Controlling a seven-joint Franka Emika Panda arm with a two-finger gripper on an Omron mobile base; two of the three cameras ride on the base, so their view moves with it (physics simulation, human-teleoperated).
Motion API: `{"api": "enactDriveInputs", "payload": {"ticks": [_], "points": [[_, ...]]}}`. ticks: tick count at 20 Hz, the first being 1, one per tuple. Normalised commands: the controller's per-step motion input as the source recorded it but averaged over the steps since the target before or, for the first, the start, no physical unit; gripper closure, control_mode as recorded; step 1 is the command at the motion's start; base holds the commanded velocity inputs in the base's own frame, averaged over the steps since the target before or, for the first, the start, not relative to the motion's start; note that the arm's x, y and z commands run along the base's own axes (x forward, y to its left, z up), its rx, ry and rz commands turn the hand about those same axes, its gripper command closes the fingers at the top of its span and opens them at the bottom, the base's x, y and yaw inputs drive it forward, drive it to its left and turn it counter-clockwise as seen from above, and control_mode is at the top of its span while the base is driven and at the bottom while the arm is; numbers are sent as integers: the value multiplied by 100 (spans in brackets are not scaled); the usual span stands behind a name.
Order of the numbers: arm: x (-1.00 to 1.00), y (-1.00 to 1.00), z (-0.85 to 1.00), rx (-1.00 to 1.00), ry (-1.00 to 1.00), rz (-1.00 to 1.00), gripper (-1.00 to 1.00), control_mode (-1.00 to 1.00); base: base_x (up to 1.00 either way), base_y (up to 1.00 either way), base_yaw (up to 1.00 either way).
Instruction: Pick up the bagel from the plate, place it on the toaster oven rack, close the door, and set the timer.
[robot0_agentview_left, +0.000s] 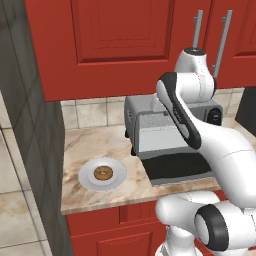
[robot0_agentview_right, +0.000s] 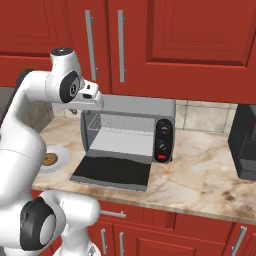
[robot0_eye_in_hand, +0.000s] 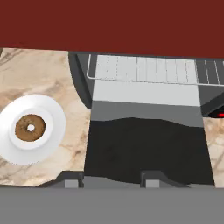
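You are looking at a task that is barely under way: the bagel (robot0_eye_in_hand: 29, 127) is sitting in the middle of the plate (robot0_eye_in_hand: 51, 113), which is resting on the marble counter (robot0_agentview_left: 90, 142) just to the left of the toaster oven (robot0_agentview_right: 145, 111), and nothing is touching it. The door (robot0_eye_in_hand: 144, 148) is lying fully folded down onto the counter, so the cavity is standing open and the rack (robot0_eye_in_hand: 144, 70) is showing inside, bare and ready to receive the bread. The gripper (robot0_eye_in_hand: 111, 179) is hanging high over the open door, well apart from the plate, with its two tips spread and nothing between them. So you are facing every step of the job: reaching left and down to the plate, pinching the bagel, carrying it over the lowered door onto the rack, lifting the door shut, and turning a knob (robot0_agentview_right: 164, 130) on the right-side control panel for the timer. The open door is saving you one move, though it is also lying in the path you will be crossing with the bagel.
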Motion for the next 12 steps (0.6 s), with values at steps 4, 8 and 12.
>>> {"api": "enactDriveInputs", "payload": {"ticks": [4,8,12], "points": [[-21,-8,0,4,-3,0,-100,-100,0,0,0],[-42,-65,0,23,-12,-5,-100,-100,0,0,0],[-29,-99,0,38,-3,-4,-100,-100,0,0,0]]}}
